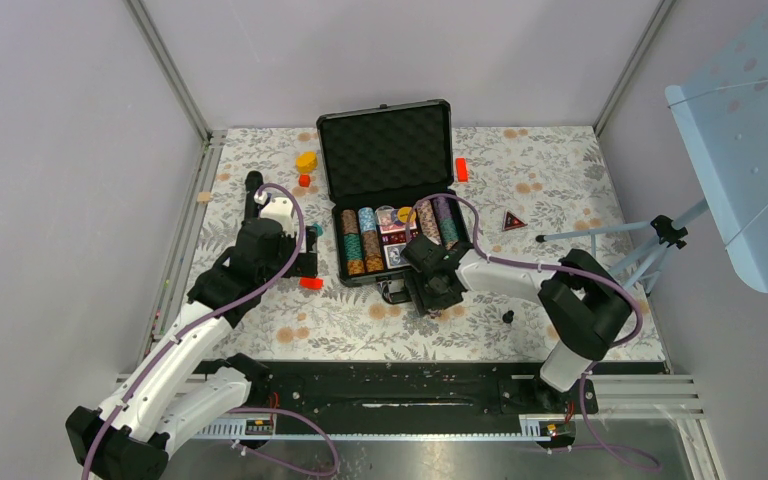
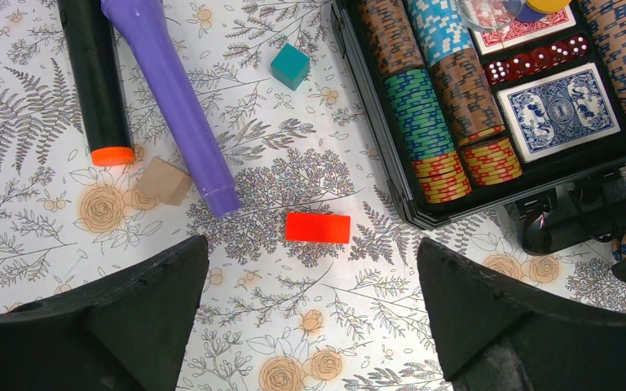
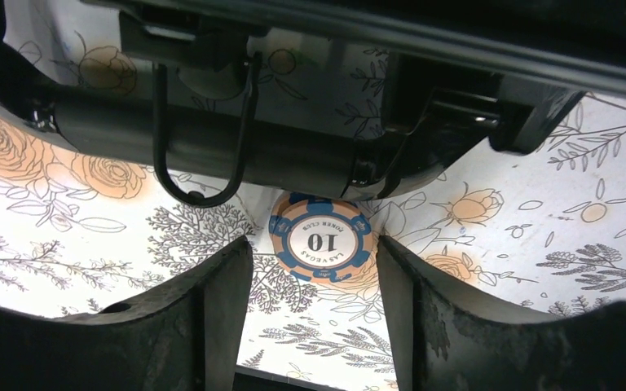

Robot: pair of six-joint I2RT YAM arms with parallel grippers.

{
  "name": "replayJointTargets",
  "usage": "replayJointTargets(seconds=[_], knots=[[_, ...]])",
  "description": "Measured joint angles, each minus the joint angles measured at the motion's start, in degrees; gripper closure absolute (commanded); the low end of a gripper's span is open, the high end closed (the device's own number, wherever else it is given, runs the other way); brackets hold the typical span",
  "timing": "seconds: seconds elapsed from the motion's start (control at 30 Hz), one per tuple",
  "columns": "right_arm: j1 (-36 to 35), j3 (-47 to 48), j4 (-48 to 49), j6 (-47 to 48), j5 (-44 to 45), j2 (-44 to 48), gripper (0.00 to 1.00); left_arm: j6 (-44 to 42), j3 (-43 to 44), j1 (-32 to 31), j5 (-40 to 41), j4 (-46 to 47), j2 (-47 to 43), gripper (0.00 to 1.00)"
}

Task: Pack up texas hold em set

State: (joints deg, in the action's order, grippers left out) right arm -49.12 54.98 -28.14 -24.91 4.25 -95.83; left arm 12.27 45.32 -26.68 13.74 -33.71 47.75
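Observation:
The black case (image 1: 332, 208) of the texas hold em set lies open mid-table, its foam-lined lid (image 1: 385, 150) tipped back. Rows of striped chips (image 2: 424, 122), a blue card deck (image 2: 558, 110) and red dice (image 2: 530, 63) fill the tray. One orange-and-blue "10" chip (image 3: 321, 241) lies flat on the floral cloth against the case handle (image 3: 212, 147). My right gripper (image 3: 311, 254) is open, its fingertips either side of that chip's near edge and not touching it. My left gripper (image 2: 310, 261) is wide open over bare cloth, just short of a red block (image 2: 317, 227).
Left of the case lie a purple cylinder (image 2: 175, 98), a black cylinder with an orange tip (image 2: 94, 81), a tan block (image 2: 164, 180) and a teal block (image 2: 290, 66). A yellow block (image 1: 306, 160), a red block (image 1: 461, 169), a red triangle (image 1: 513, 221) and an ironing board surround it.

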Motion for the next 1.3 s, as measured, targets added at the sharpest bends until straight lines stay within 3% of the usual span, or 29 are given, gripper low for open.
replayJointTargets(seconds=[0.53, 0.97, 1.3], knots=[[-0.3, 2.3, -1.7, -0.2, 2.8, -2.3, 0.42, 0.0, 0.0, 0.0, 0.0, 0.0, 0.0, 0.01], [-3.2, 3.7, -2.3, -1.6, 4.3, -3.6, 0.52, 0.0, 0.0, 0.0, 0.0, 0.0, 0.0, 0.01], [-6.7, 3.6, -1.8, -2.9, 4.7, -3.4, 0.54, 0.0, 0.0, 0.0, 0.0, 0.0, 0.0, 0.01]])
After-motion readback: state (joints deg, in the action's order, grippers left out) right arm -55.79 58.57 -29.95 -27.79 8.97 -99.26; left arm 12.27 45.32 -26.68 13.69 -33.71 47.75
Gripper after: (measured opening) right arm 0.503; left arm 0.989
